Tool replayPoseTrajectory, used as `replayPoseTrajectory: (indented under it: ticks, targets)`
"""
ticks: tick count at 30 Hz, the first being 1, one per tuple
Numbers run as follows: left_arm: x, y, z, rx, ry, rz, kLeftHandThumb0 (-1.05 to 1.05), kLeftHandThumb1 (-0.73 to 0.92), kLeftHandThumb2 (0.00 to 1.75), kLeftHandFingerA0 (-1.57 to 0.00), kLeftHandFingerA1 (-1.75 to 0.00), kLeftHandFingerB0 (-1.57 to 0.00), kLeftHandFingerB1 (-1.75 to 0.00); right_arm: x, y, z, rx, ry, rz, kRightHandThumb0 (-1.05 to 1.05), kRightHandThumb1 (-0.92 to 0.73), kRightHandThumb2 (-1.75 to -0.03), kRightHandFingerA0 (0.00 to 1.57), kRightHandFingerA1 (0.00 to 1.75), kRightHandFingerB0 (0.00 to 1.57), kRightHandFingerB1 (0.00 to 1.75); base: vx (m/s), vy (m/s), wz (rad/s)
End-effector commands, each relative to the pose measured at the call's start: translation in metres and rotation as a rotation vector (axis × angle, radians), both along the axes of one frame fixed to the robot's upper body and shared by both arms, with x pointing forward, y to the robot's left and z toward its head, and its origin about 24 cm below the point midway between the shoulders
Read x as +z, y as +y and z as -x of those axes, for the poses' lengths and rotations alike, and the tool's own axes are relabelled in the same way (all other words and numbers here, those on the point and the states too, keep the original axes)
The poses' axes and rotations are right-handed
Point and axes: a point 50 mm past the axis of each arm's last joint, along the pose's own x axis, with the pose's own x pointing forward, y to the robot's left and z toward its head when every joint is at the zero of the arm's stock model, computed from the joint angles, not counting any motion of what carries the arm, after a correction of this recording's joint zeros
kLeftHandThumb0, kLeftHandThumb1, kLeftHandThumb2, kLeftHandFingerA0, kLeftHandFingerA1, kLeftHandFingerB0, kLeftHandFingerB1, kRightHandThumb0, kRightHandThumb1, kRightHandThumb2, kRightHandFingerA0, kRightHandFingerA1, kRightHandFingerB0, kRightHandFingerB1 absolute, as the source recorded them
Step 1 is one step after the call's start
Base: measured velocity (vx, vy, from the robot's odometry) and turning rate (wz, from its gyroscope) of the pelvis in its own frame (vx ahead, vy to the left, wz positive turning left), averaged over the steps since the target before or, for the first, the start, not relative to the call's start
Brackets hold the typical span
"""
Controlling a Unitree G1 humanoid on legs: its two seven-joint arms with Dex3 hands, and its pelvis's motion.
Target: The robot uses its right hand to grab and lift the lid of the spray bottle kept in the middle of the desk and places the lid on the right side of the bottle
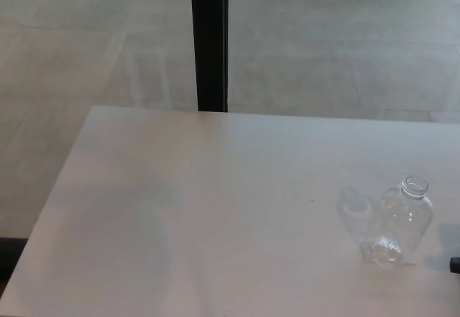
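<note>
I see a big pale table (215, 209), a grey floor (345, 44) behind it, and a tall black post (209, 40) that stands up just past the far edge of the table.

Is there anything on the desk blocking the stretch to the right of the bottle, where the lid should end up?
Nothing visible blocks it. The clear bottle stands upright near the desk's right side, its mouth open with no lid seen on it. The surface to its right looks bare, apart from a small dark shape at the picture's right edge, too cropped to identify.
</note>
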Motion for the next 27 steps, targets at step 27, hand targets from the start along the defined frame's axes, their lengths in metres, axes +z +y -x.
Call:
replayPoseTrajectory:
  ticks: [27]
  targets:
    - [0.004,0.005,0.000,-0.015,0.007,-0.037,-0.85,0.71,1.11,-0.51,-0.61,-0.33,-0.52,0.110,-0.103,0.068,-0.375,-0.216,-0.111,-1.03,-0.83,-0.79,0.00,0.00,0.00,0.19,0.00,0.000,0.00]
